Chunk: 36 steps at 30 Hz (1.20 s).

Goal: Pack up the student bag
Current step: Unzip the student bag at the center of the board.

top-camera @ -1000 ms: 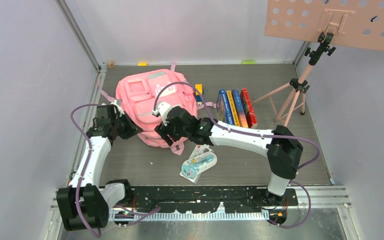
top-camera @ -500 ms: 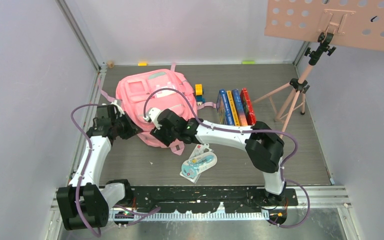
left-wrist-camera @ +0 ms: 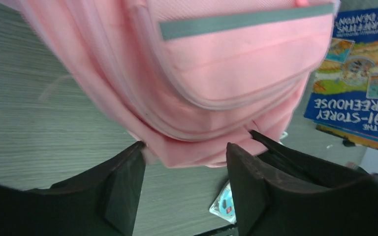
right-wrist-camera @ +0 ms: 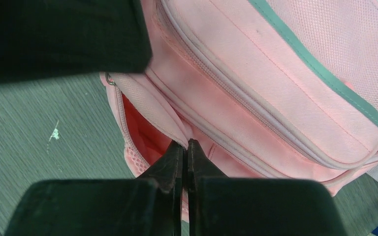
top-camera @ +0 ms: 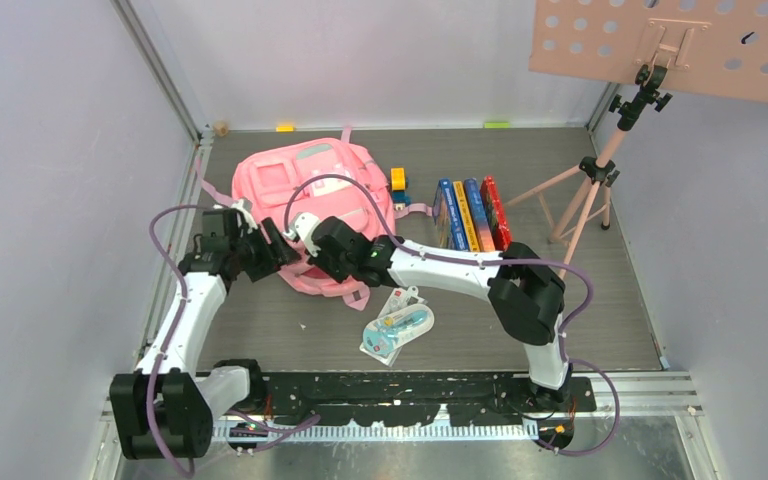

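The left gripper (left-wrist-camera: 184, 147) has its two fingers (left-wrist-camera: 123, 189) spread wide. The near bottom edge of the one pink backpack (top-camera: 260, 185) sits in the gap between them and seems to brush the left fingertip, but neither finger clamps it. The backpack lies flat on the table (top-camera: 260, 320) and stretches away ahead of these jaws, its grey-green strip (left-wrist-camera: 246, 19) across the front pocket. Just to the right of the left jaws, the right gripper (right-wrist-camera: 186, 145) has its two fingers pressed together, tips set right on the rim of the backpack's open zip pocket (right-wrist-camera: 138, 125), where the darker lining shows. The pictures do not settle whether a fold of cloth is caught between them. Right of the right jaws and nearer the arm bases lie two flat packets (top-camera: 397, 325), as far as the top view shows, overlapping each other. Farther right and beyond the jaws, one yellow block (top-camera: 397, 178) sits just beside the backpack's right edge. Next come four books (top-camera: 472, 214) side by side: blue, yellow, blue and red. Well to the right of both jaws stands one pink tripod stand (top-camera: 588, 185) with a perforated board (top-camera: 600, 40) on top.
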Tool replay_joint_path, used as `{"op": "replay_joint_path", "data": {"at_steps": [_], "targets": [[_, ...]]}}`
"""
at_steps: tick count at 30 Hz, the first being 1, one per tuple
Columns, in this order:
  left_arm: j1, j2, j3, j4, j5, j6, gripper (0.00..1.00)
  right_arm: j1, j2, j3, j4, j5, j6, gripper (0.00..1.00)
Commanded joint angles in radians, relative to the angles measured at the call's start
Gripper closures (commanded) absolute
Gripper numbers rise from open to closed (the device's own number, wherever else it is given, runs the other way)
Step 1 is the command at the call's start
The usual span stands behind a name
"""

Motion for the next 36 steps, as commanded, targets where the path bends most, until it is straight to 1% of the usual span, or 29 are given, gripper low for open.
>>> {"op": "replay_joint_path", "data": {"at_steps": [1, 2, 5, 10, 15, 18, 25, 29, 32, 36], "targets": [[-0.117, -0.081, 0.001, 0.050, -0.082, 0.008, 0.29, -0.022, -0.054, -0.004, 0.099, 0.016, 0.056, 0.99], [-0.143, -0.100, -0.011, 0.055, -0.108, 0.007, 0.25, -0.035, -0.057, -0.006, 0.099, -0.005, 0.075, 0.99], [-0.181, -0.164, -0.055, 0.080, -0.133, -0.014, 0.19, -0.057, -0.069, -0.022, 0.108, -0.043, 0.102, 1.00], [-0.212, -0.287, -0.178, 0.149, -0.146, -0.049, 0.18, -0.098, -0.089, -0.046, 0.133, -0.119, 0.165, 1.00], [-0.227, -0.397, -0.281, 0.190, -0.150, -0.070, 0.20, -0.132, -0.109, -0.057, 0.135, -0.189, 0.198, 1.00], [-0.227, -0.414, -0.301, 0.193, -0.146, -0.043, 0.30, -0.142, -0.111, -0.057, 0.134, -0.210, 0.207, 0.99], [-0.227, -0.329, -0.319, 0.273, -0.128, 0.007, 0.48, -0.149, -0.116, -0.062, 0.139, -0.235, 0.223, 1.00], [-0.227, -0.289, -0.327, 0.338, -0.156, 0.021, 0.54, -0.149, -0.119, -0.063, 0.139, -0.245, 0.228, 1.00], [-0.227, -0.253, -0.330, 0.402, -0.144, 0.021, 0.55, -0.150, -0.120, -0.065, 0.140, -0.250, 0.231, 1.00], [-0.227, -0.203, -0.323, 0.452, -0.156, 0.041, 0.60, -0.151, -0.121, -0.063, 0.141, -0.252, 0.235, 1.00]]}}
